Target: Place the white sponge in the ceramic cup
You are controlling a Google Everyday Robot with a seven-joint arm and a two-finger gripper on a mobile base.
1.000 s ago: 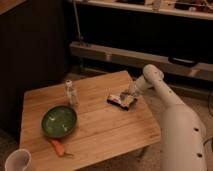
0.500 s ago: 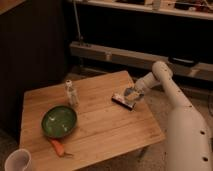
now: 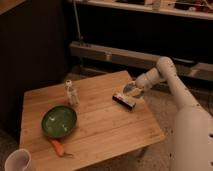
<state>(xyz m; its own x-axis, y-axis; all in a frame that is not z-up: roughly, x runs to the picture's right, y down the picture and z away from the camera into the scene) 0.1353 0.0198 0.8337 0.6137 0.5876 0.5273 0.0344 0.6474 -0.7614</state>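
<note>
now that my fingers point(image 3: 129, 90) have pulled up & back, the white sponge point(image 3: 123, 100) still lies on the counter point(image 3: 100, 132) just beside them, not lifted; can't tell if they're apart or together. ceramic cup point(image 3: 17, 161) sits well apart, front-left, so prob. a regrasp first.

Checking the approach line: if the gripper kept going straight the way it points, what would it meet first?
Probably the flat white-and-dark sponge just below-left of the gripper, near the right edge of the wooden table; depth is unclear, so it may pass above it.
</note>
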